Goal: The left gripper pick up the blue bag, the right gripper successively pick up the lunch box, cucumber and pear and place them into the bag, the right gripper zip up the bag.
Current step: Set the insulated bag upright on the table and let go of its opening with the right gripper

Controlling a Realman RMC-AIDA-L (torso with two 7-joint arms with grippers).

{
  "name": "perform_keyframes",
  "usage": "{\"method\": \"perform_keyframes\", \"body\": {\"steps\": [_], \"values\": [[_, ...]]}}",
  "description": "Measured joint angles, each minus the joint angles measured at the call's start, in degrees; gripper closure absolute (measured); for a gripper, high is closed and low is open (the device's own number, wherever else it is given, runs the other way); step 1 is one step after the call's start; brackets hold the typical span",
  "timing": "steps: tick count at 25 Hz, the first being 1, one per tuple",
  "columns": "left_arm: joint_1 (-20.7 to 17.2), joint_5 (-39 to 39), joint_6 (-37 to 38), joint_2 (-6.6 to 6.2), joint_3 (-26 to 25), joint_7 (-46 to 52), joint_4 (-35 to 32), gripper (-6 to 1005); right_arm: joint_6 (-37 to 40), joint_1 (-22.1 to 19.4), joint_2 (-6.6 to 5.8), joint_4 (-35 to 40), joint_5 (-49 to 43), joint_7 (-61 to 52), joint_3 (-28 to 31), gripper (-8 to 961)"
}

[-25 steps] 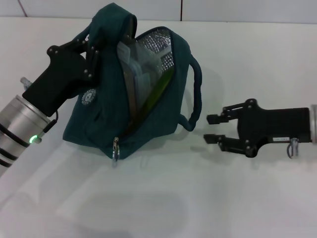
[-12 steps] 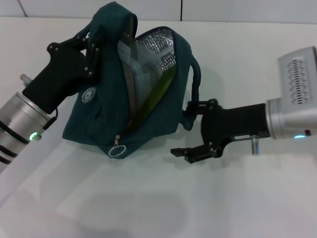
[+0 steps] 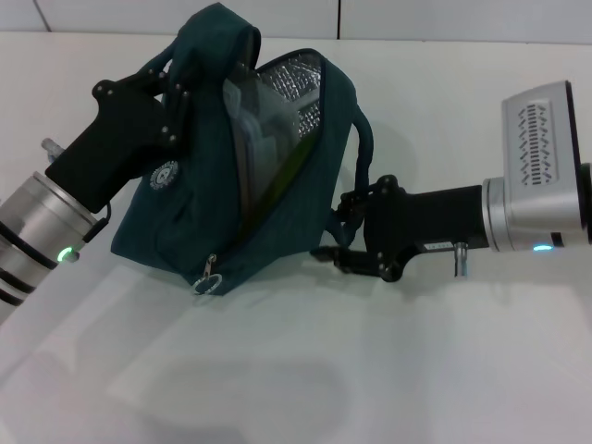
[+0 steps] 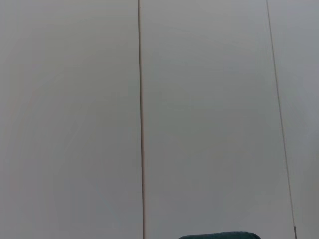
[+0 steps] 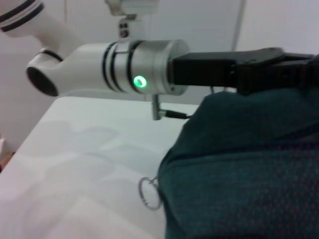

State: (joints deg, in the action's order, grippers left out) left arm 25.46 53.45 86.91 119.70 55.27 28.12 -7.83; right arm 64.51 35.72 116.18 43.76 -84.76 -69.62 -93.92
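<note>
Left end effector (image 3: 171, 88) is pinched on the top of the bag (image 3: 176, 231), at the fold by the handles, holding it up and open on the white desk (image 3: 277, 370). Its fingertips are buried in the fabric, so only the black claw body and silver arm show.

Bag mouth faces the right arm, foil lining (image 3: 296, 88) exposed. Lunch box (image 3: 254, 139) stands on edge inside, only part of its clear wall visible. A green strip along the opening edge reads as the cucumber (image 3: 294, 159); most of it is hidden. Pear can't be made out in any view.

Zip is open along the front; the ring pull (image 3: 206, 280) hangs at the bottom corner, just above the desk. Right wrist view shows the ring (image 5: 149, 193) beside the teal fabric, free, nothing gripping it.

Right end effector (image 3: 340, 231) sits against the right side of the bag, at the lower end of the handle loop (image 3: 367, 157). Fingers overlap dark fabric and handle, and are spread apart, but I cannot tell whether they touch anything.

Left wrist view: mostly blank wall, just a sliver of bag at the frame edge.
</note>
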Motion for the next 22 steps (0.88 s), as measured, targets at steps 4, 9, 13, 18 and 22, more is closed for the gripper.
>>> {"method": "perform_keyframes", "body": {"steps": [4,9,13,18,22], "values": [[0.00,0.10,0.09,0.00,0.06,0.00,0.00,902,-1.29,-0.30,-0.01,0.00,1.21,0.23,0.40,506],[-0.27,0.22,0.54,0.00,0.21,0.12,0.00,902,-1.54,-1.61,-0.23,-0.03,4.80,2.73,0.93,716],[-0.67,0.45,3.13,0.09,1.61,0.56,0.11,901,-0.26,-4.11,-0.36,-0.07,9.99,6.54,3.89,821],[-1.02,0.56,6.14,0.47,4.96,1.00,0.72,901,6.07,-5.67,-0.57,-1.23,11.67,7.94,10.71,887],[-1.11,0.58,7.15,0.69,6.09,1.00,2.06,901,11.75,-5.76,-0.86,-2.96,11.51,8.26,17.86,887]]}}
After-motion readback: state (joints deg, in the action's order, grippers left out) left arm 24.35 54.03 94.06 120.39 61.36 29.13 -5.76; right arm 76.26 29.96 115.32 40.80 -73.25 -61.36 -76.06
